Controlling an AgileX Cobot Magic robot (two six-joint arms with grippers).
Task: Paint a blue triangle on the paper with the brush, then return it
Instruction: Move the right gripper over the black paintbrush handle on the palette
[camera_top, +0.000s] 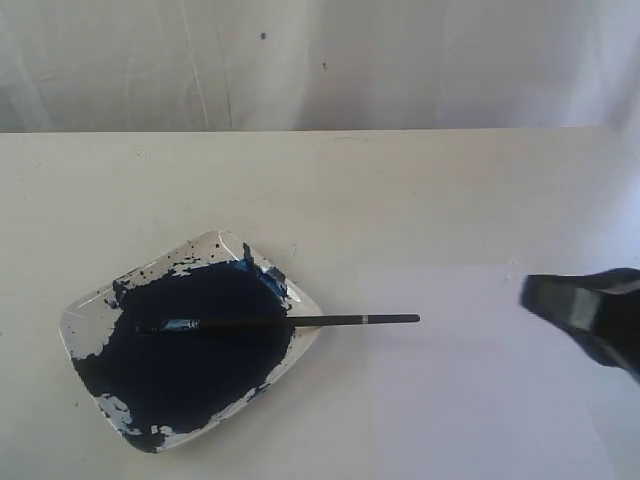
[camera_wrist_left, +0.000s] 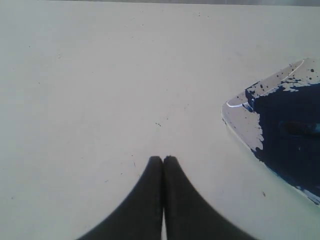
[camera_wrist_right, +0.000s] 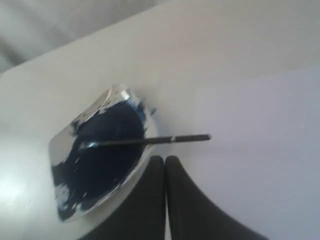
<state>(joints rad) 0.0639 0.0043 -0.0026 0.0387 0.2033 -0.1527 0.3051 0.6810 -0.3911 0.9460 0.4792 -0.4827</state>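
The brush (camera_top: 300, 321) lies flat across the paint dish (camera_top: 85, 318), its blue-stained tip resting on the dark-blue paint and its handle end reaching over the paper (camera_top: 480, 400). No blue triangle shows on the paper. My right gripper (camera_top: 535, 295) hovers over the paper's right part, shut and empty, well right of the handle end. In the right wrist view the brush (camera_wrist_right: 150, 141) lies just beyond the right gripper (camera_wrist_right: 165, 159), beside the paper (camera_wrist_right: 260, 150). The left gripper (camera_wrist_left: 163, 159) is shut and empty over bare table, with the dish (camera_wrist_left: 240, 117) off to one side.
The dish is a white, rounded-square plate filled with a dark-blue paint pool (camera_top: 190, 350), with splatter on its rim (camera_wrist_right: 62, 145). The cream table (camera_top: 320, 190) ends at a white cloth backdrop (camera_top: 320, 60).
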